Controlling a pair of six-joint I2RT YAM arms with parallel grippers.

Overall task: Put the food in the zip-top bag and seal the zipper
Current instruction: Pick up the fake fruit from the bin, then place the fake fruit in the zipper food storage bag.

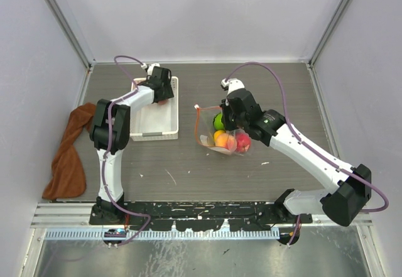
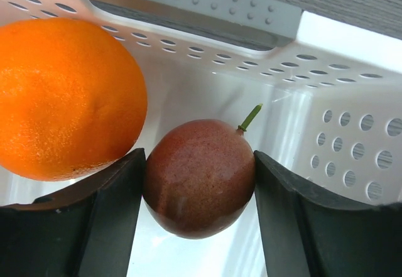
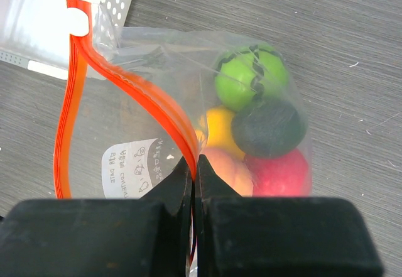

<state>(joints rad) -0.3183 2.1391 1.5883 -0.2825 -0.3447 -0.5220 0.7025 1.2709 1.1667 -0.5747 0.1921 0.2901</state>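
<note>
**Zip-top bag** (image 1: 213,140): clear and crinkly, lying on the table just right of the white slotted basket (image 1: 154,128). Its mouth gapes toward the basket and its closed end points away.

**Zipper** (image 3: 135,92): a red-orange strip whose long axis runs near-to-far, with the lips parted.

**Right gripper** (image 3: 195,164): pinched tight on one zipper lip.

**Contents, shown clearly by the right wrist view:**
- bright green fruit (image 3: 248,76)
- dark green fruit (image 3: 270,126)
- yellow fruit (image 3: 220,129)
- peach-pink fruit (image 3: 223,170)
- magenta-red fruit (image 3: 279,173)

**Left gripper** (image 2: 200,189): inside the basket, with its fingers (image 2: 113,220) pressed against both sides of the maroon fruit (image 2: 198,176). The orange fruit (image 2: 63,95) sits just beside it; only the left wrist view shows this.
</note>
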